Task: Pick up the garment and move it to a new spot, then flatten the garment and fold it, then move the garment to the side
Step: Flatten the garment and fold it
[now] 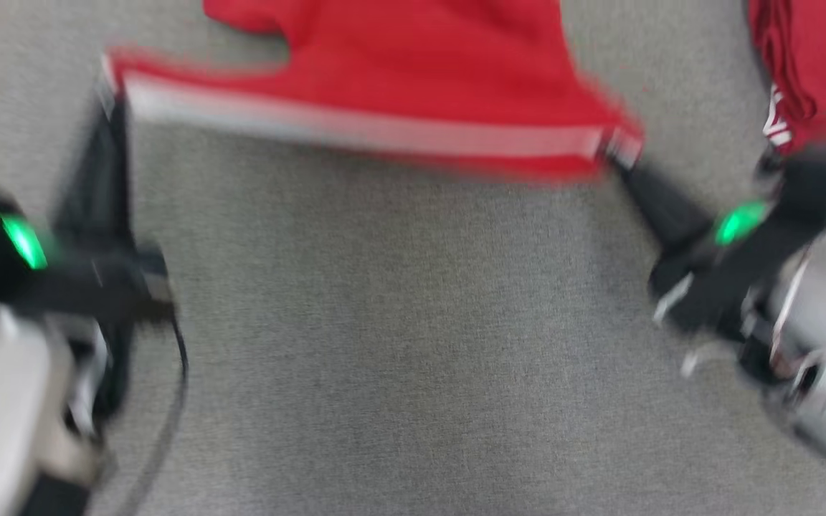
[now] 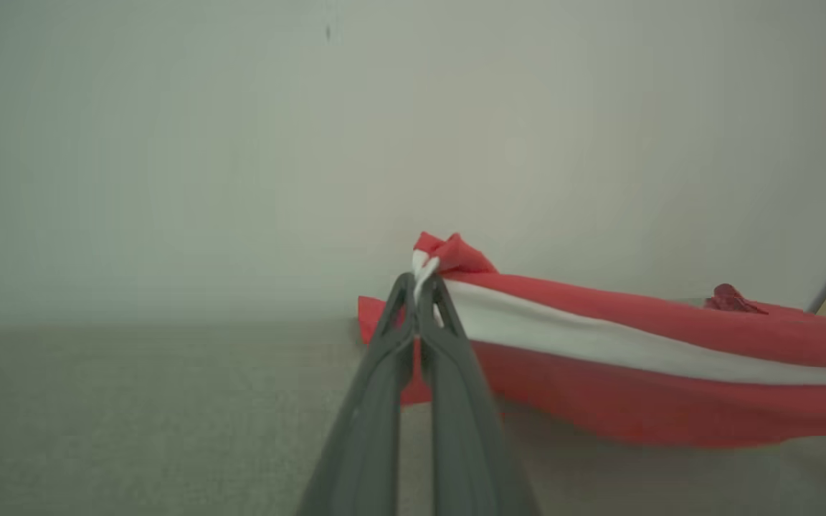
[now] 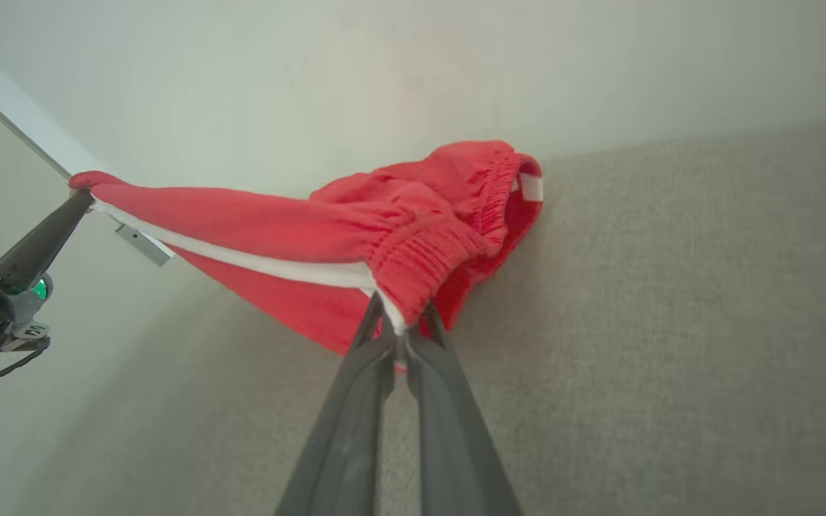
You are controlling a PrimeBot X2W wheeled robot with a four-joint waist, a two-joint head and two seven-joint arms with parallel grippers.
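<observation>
Grey woven surface (image 1: 399, 344) below a pale plain wall (image 2: 241, 143), with a red fabric garment with a white side stripe (image 1: 413, 79) spread over it
The garment's striped edge is pulled taut between both grippers; another bunched red cloth with white print (image 1: 807, 72) lies well off at the far right; the left gripper (image 2: 419, 283) is clamped on one striped corner, and the right gripper (image 3: 399, 322) is pinched on the elastic waistband end

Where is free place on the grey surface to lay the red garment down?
The widest bare patch of the grey surface lies nearer than the held garment, between the left claw and right claw. The upper right is crowded: another red cloth lies there, close to the right claw.
</observation>
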